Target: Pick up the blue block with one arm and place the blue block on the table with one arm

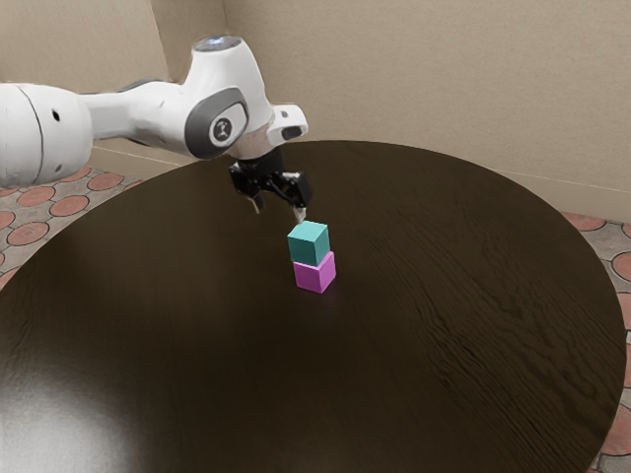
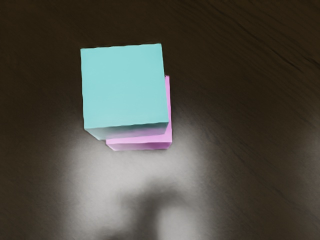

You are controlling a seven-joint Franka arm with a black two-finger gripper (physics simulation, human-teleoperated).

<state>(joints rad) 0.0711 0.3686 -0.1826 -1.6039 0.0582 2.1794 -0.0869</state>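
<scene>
Hovering over the counter [image 1: 177, 365], the claw [image 1: 279, 208] stands spread, its fingers [image 1: 300, 213] well parted, near the blue block [image 1: 309, 244]. That block sits on top of the pink block [image 1: 315, 273], slightly off-centre, and the pink block rests on the counter. Beside the two, the wrist view shows pale glare and a blurry shadow [image 2: 150, 205] on the dark wood.
</scene>
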